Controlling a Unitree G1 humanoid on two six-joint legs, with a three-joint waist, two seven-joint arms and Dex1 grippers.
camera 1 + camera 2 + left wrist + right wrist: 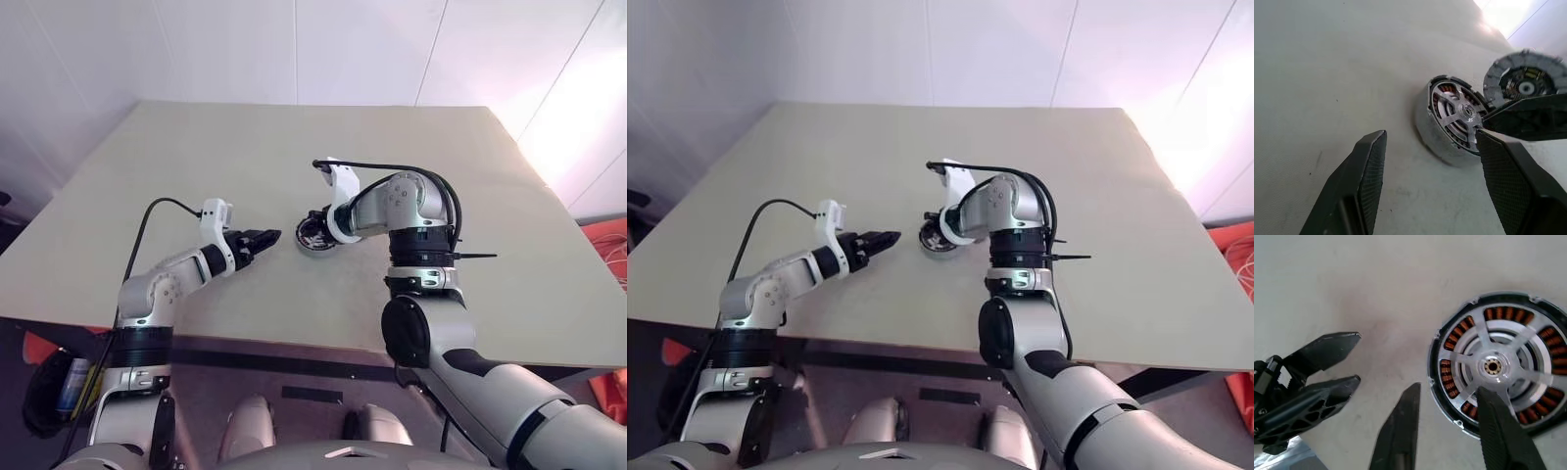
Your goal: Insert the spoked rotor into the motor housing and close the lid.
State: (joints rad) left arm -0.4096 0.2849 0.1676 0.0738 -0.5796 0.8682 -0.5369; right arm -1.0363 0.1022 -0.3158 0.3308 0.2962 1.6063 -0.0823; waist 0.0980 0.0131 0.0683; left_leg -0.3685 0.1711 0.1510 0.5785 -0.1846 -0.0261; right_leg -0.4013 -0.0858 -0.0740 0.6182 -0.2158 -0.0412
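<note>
Insertion judged done: spoked rotor (1493,364) seated inside the motor housing (1425,127), silver spokes lying over the ring of copper windings, hub centred. Housing standing on the bench (196,157), about midway between left and right edges and nearer the front edge than the back.

Left to do: closing. Lid (1525,81) not on the housing; seen just past it, close by the right pincer (hard to tell whether lying flat, propped or carried).

Right pincer (1449,391) open and holding nothing, pointing down, one finger over the rotor's face and the other outside the housing rim. Left pincer (263,238) partly open, empty, hovering just beside the housing on its left and aimed at it.

Nothing else in the housing besides the rotor, as far as visible.
</note>
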